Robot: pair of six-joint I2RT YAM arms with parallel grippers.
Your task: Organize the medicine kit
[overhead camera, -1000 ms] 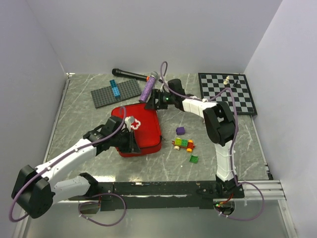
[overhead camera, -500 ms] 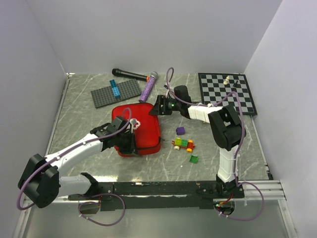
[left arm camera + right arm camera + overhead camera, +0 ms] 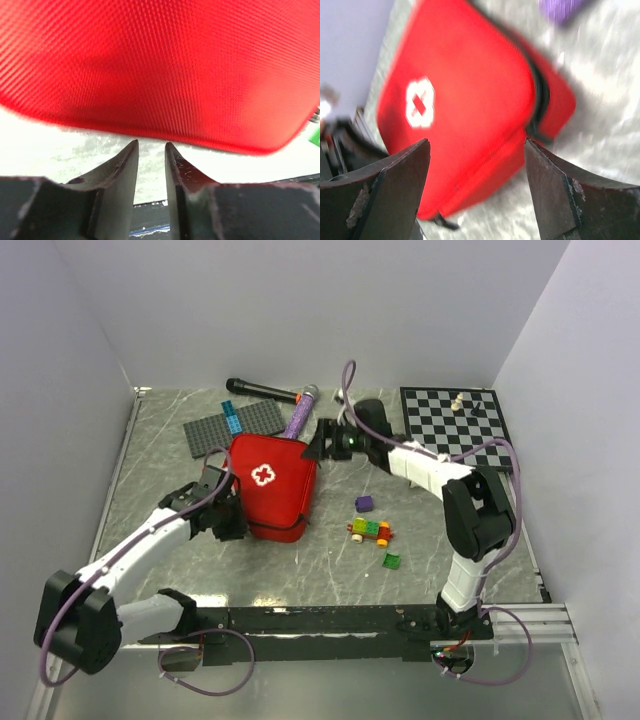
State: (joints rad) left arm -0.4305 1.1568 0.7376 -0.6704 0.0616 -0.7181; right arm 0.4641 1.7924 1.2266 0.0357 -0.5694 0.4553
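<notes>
Grey table [image 3: 150, 480] fills the floor of a white box. Near its middle lies the red kit [image 3: 268, 480], with the white cross facing up. Its lid is down but not zipped, and a black gap shows along one side. The kit looks a bit tipped, not flat. A purple tube [image 3: 298, 418] lies just behind it. Small toy blocks [image 3: 370, 530] sit near it on the right.

No claw has hold of the kit, so I think a push could make it slide. It could bump the tube, or the loose lid could flop open.

The left claw [image 3: 151, 146] is low at the kit's near left edge. It is open just a crack, with nothing in it. The right claw [image 3: 476, 145] is by the far right corner. It is spread wide and holds nothing. I cannot tell if either one touches the kit.
</notes>
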